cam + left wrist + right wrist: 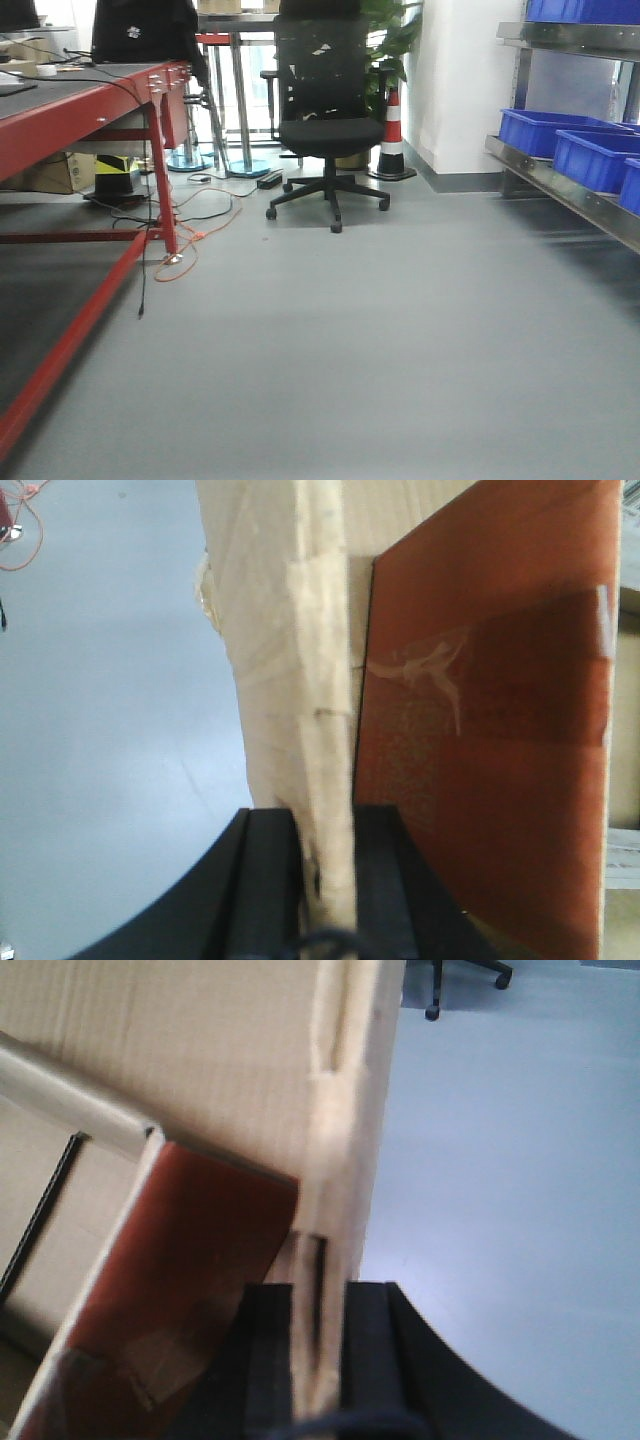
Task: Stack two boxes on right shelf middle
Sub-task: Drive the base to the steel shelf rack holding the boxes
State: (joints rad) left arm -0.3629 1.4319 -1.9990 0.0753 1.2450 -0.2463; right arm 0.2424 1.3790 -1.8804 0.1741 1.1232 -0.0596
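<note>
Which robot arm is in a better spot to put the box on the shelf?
Right, but only just. The left gripper and right gripper both pinch a box edge; the shelf stands on the robot's right, so the right arm probably leads.

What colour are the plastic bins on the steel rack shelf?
Blue; the plastic bins show best in the front-facing view.
</note>
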